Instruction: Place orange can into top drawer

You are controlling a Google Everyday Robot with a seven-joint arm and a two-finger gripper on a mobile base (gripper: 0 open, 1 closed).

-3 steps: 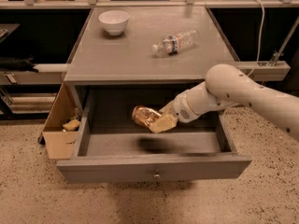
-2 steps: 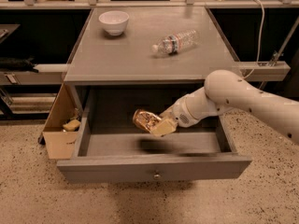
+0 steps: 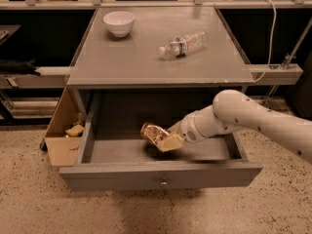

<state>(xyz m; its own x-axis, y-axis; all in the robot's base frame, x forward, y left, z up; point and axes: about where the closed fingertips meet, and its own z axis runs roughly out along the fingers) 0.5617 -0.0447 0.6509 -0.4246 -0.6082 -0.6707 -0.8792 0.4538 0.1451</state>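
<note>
The top drawer (image 3: 161,176) of the grey cabinet is pulled open, with a flat front panel and a small round knob. My gripper (image 3: 165,139) reaches in from the right, low inside the drawer near its middle. It is opening to release the orange can (image 3: 153,133), a mottled brown-and-gold can tilted on its side just above the drawer floor. The cream-coloured fingers (image 3: 171,142) are around the can's right end.
A white bowl (image 3: 119,23) and a clear plastic water bottle (image 3: 183,43) lie on the cabinet top (image 3: 146,57). A tan cardboard box (image 3: 63,130) stands on the floor against the drawer's left side. Dark shelving stands behind.
The gripper with the orange can has moved down and slightly forward, deeper into the open drawer. Nothing else has moved.
</note>
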